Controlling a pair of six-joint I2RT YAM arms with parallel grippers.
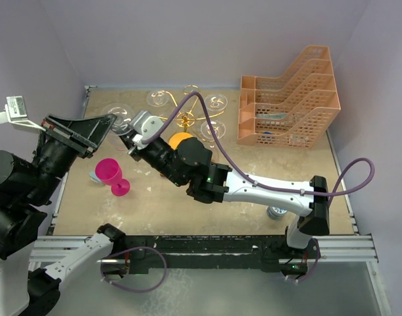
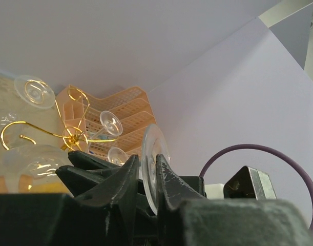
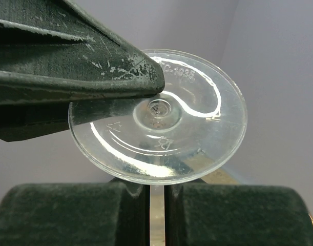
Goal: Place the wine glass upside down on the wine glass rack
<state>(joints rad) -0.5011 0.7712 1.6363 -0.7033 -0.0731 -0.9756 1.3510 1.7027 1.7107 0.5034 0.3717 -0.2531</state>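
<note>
The clear wine glass [image 1: 124, 127] hangs in the air between my two grippers, left of the gold wire wine glass rack [image 1: 184, 120]. My left gripper [image 1: 113, 125] has its fingers on both faces of the glass's round foot [image 2: 155, 148], seen edge-on in the left wrist view. In the right wrist view, one left finger [image 3: 95, 82] lies across the foot [image 3: 197, 118]. My right gripper [image 3: 156, 187] is shut just below the foot, on the stem. The rack [image 2: 71, 136] carries several clear glasses hung upside down.
A peach lattice tray stack [image 1: 289, 99] stands at the back right. A pink glass [image 1: 110, 172] lies on the table at the left, an orange object [image 1: 181, 139] sits behind my right wrist, and another glass [image 1: 276, 212] rests under the right arm.
</note>
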